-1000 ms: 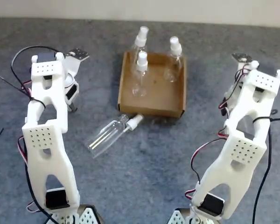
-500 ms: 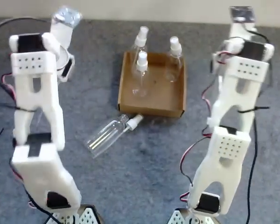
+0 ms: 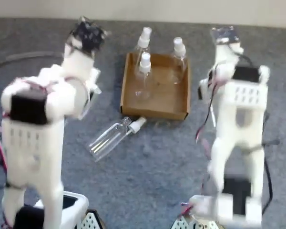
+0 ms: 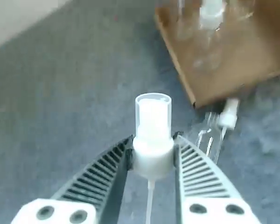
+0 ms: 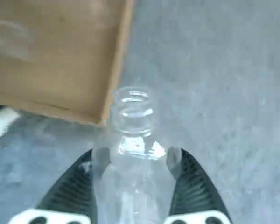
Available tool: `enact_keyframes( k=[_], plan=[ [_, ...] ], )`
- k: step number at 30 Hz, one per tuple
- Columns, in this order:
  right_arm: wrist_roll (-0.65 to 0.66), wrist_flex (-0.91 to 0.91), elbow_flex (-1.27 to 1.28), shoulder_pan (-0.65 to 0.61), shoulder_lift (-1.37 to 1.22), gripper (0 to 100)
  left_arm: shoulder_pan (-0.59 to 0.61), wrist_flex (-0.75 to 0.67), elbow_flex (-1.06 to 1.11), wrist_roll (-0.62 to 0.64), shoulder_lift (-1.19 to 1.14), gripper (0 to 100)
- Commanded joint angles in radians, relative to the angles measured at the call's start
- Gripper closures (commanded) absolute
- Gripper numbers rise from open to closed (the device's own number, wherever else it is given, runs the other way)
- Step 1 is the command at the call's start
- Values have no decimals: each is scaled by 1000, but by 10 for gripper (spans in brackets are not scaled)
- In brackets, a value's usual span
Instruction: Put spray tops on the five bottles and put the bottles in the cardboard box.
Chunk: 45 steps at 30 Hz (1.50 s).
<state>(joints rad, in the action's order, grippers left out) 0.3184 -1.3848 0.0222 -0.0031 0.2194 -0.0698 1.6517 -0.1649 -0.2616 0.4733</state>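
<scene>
The two held parts hang in mid-air on separate arms, left and right of the cardboard box (image 3: 155, 113), so joining them looks like the weak spot. The open bottle (image 5: 130, 186) is smooth, and the right gripper (image 5: 131, 157), closed round its shoulder, could let it twist or slip under a push. The spray top (image 4: 152, 126), pinched at its collar by the left gripper (image 4: 152, 148), trails a thin tube that may miss the narrow neck and bend.

One box. Five bottles: three upright bottles (image 3: 143, 76), capped, at the box; a lying bottle (image 3: 109, 138), open, by its near-left corner; the held one. Five tops, three fitted.
</scene>
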Motion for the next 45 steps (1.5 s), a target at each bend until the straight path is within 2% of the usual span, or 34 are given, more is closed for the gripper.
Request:
enact_keyframes(
  k=[1,4,9,11,14,15,17,19,23,26,29,34,38,45],
  plan=[
    [12,286,456,-107,352,995,-64,-169,147,61,186,892],
    [-41,409,688,-194,507,995,-99,-232,179,110,228,892],
    [-172,453,756,-268,593,995,-205,-342,166,176,240,892],
    [-141,472,757,-286,596,995,-243,-385,140,176,234,892],
    [15,475,760,-318,596,995,-294,-494,124,176,232,892],
    [29,469,760,-328,598,995,-308,-540,122,176,232,892],
    [-61,486,762,-338,619,995,-334,-621,124,178,231,892],
    [-123,559,811,-340,682,995,-363,-675,124,178,231,892],
    [-112,840,1101,-392,909,995,-407,-727,124,175,231,892],
    [-114,951,1311,-440,1089,995,-410,-740,124,175,231,892],
    [-114,967,1422,-453,1259,995,-444,-738,125,176,231,892],
    [-114,917,1443,-456,1435,995,-522,-787,131,175,229,892],
    [-114,860,1445,-456,1497,995,-562,-905,197,175,188,892],
    [-114,862,1445,-450,1503,995,-598,-918,202,178,156,892]
  ],
)
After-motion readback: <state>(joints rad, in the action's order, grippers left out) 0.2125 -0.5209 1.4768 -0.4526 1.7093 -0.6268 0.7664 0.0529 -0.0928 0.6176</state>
